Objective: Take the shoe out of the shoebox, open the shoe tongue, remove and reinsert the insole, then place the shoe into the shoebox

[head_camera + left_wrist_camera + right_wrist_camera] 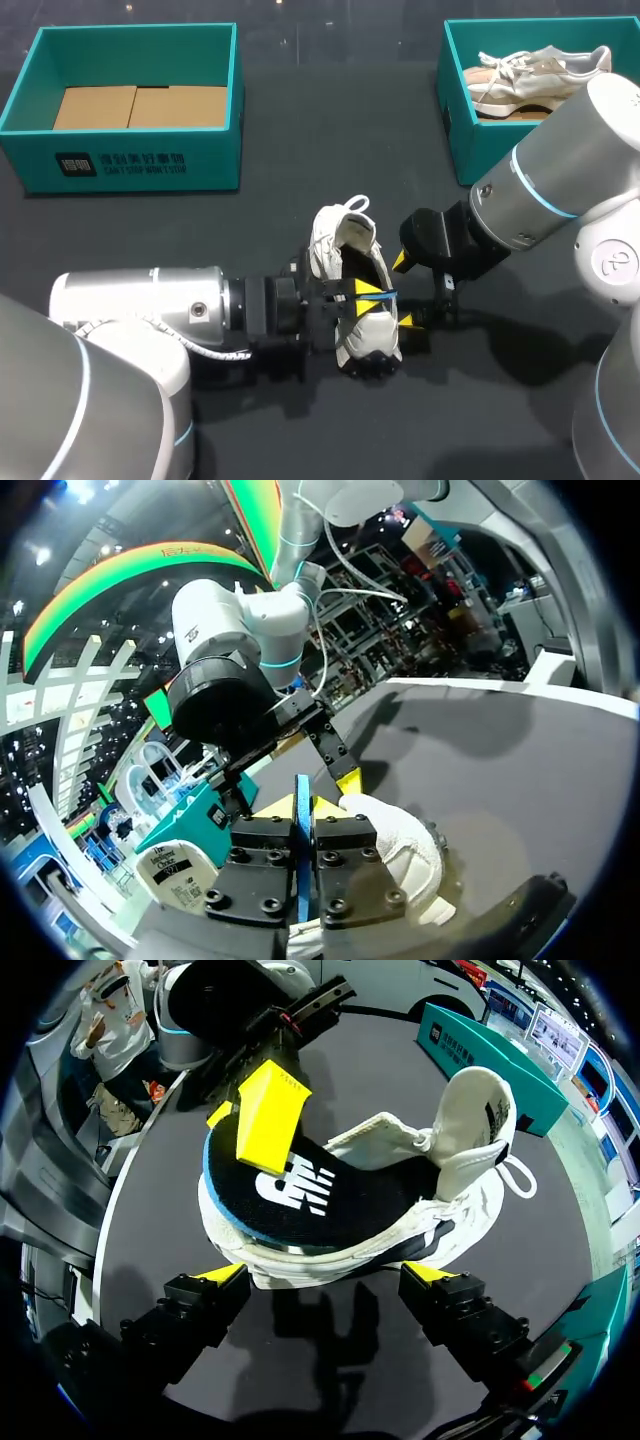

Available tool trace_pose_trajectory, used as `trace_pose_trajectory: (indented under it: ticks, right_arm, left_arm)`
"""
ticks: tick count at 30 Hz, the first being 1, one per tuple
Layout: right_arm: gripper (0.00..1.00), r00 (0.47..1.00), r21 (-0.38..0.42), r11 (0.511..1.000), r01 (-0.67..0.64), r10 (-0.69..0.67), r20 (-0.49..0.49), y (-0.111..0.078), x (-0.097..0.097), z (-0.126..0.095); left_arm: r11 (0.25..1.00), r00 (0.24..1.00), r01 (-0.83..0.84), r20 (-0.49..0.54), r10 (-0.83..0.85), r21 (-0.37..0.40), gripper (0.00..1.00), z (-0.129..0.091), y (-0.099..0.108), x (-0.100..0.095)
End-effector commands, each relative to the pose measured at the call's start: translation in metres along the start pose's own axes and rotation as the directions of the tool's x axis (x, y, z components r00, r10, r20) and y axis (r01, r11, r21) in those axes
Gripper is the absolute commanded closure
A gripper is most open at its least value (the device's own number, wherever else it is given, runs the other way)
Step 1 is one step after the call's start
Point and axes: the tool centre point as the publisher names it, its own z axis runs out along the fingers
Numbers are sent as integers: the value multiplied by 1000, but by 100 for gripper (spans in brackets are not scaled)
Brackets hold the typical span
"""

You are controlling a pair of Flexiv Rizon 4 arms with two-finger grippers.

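**Left arm.** The left arm [140, 310] comes in from the lower left and lies low and nearly level across the worktop [300, 140], wrist pointing toward the middle. The left gripper [372, 298] is at the shoe's opening. In the left wrist view its fingers are drawn narrow, clamped from both sides on the thin blue edge of the insole [301, 860].

**Right arm.** The right arm [540, 200] comes in from the right, with the forearm angled down and inward. The right gripper [405, 290] faces the left one across the shoe. Its fingers stand wide apart, one yellow tip toward the heel end and one toward the toe end. In the right wrist view both tips sit just short of the side of the shoe. Contact cannot be confirmed from any view.

**Shoe.** The white shoe [335, 245] sits upright in the middle of the worktop, between the two grippers and outside both boxes. The toe points toward the far edge and the heel toward the robot. The black, blue-rimmed insole shows at the opening, partly raised out of the shoe, with a yellow fingertip of the left gripper pressed on its top face.

**Boxes.** The teal shoebox [455, 120] at the far right holds a second pale shoe [530, 75]. Another teal box [130, 165] at the far left holds flat cardboard [140, 105]. Both are well apart from the shoe being handled.
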Motion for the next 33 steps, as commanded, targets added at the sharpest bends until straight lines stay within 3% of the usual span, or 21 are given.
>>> trace_pose_trajectory:
  ticks: [1,11,17,18,20,23,27,28,30,33]
  right_arm:
    - [0,1000,2,1000,0,0,1,1,0,1]
    - [0,1000,2,1000,0,0,1,1,0,1]
    - [0,1000,2,1000,0,0,1,1,0,1]
    - [0,1000,2,1000,0,0,1,1,0,1]
    - [0,1000,2,1000,0,0,1,1,0,1]
    - [0,1000,2,1000,0,0,1,1,0,1]
    - [0,1000,2,1000,0,0,1,1,0,1]
    - [0,1000,2,1000,0,0,1,1,0,1]
    - [0,1000,2,1000,0,0,1,1,0,1]
    - [0,1000,2,1000,0,0,1,1,0,1]
  left_arm:
    - [1000,1000,4,-25,-4,-9,100,8,9,0]
    - [994,997,-74,-45,70,-84,100,5,39,1]
    - [995,998,-53,-39,50,-85,100,0,35,-1]
    - [996,998,-43,-38,40,-79,95,-1,32,-1]
    - [997,999,-22,-37,20,-69,73,-3,25,-2]
    - [999,999,2,-45,-5,-54,66,-4,16,-2]
    - [998,997,22,-78,-26,-52,70,-1,11,-1]
    - [998,996,22,-89,-27,-54,75,1,11,0]
    - [998,993,21,-112,-28,-62,100,3,13,3]
    - [997,990,8,-140,-19,-80,100,5,19,6]
